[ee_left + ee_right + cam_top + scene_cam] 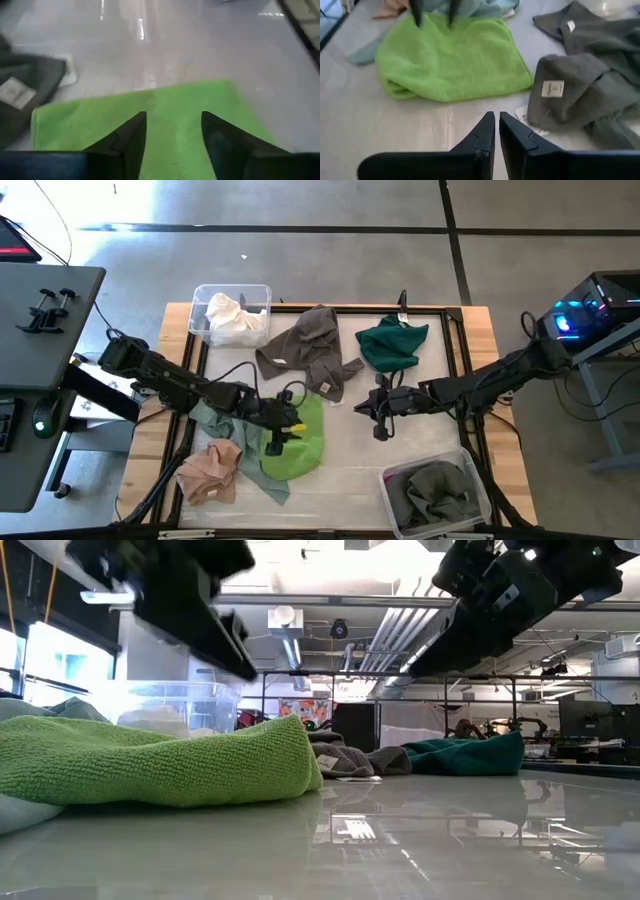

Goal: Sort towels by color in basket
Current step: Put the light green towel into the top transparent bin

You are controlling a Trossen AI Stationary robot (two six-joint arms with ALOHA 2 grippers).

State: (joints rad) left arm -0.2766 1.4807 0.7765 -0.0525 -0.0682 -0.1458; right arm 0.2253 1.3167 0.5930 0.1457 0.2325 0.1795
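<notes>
A lime green towel (305, 445) lies folded on the white table top, its left edge over a pale mint towel (212, 420). My left gripper (172, 117) hangs open just above the green towel (175, 100), clear of it in the low view. My right gripper (497, 117) is shut and holds nothing, above bare table between the green towel (455, 55) and a grey towel (580, 80). A dark teal towel (392, 342) lies at the far right and a peach towel (210, 470) at the near left.
A clear bin (196, 310) at the far left holds a white towel (235, 320). Another clear bin (388, 480) at the near right holds a grey towel (435, 490). A dark frame runs round the table top (465, 360). Bare surface lies between the two grippers.
</notes>
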